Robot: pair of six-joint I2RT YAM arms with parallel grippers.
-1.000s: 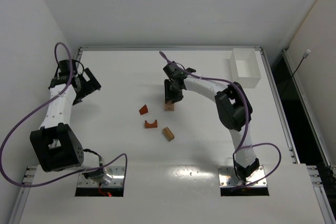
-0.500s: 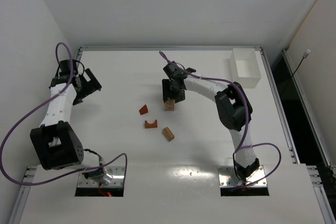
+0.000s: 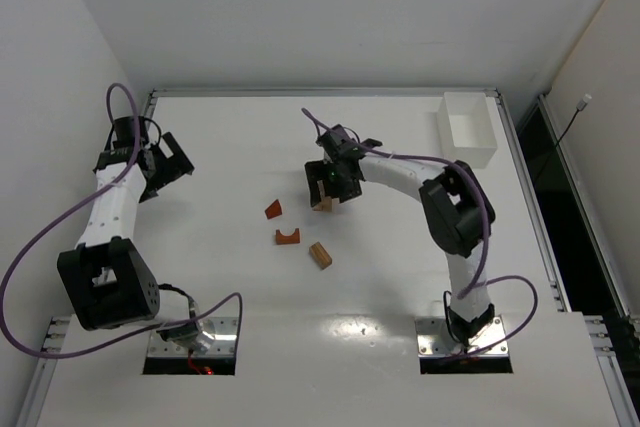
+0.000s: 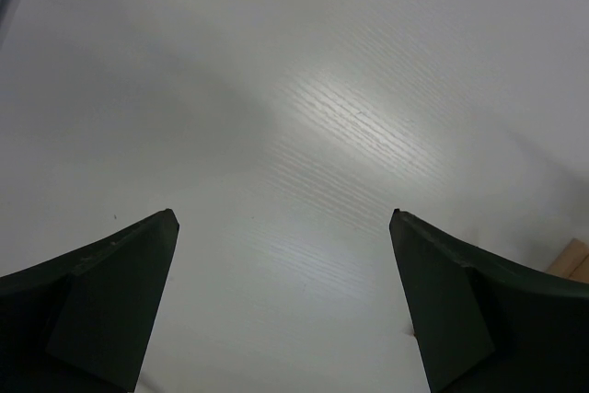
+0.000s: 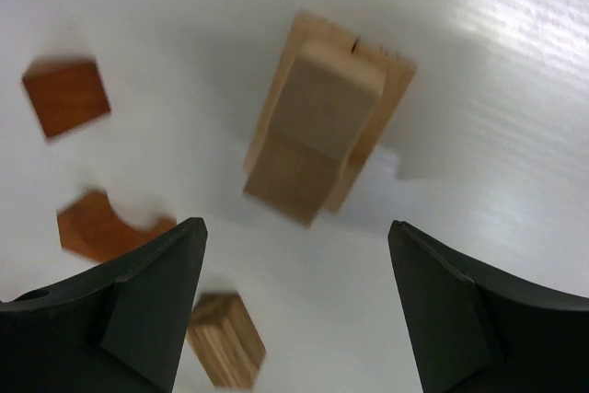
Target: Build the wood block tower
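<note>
Spread apart and holding nothing, the right gripper is seen in its wrist view directly above the wood block tower. The tower is judged to be only two pale blocks so far, stacked near the middle of the table. The upper block appears shifted toward one end of the lower one, though some of that may be due to the camera's angle.

If the fingers were lowered or swung sideways from here, the stack could be clipped and the top block pushed off. A further block set down off-centre could have the same result.

Three loose pieces lie near the stack: a reddish wedge, a reddish arch and a striped tan block.

In the top view the stack is mostly hidden under the gripper, so its alignment can be judged only from the wrist view. The top view shows the left gripper, likewise spread and empty, well apart at the left side. The white box at the far right corner is shown only there.
</note>
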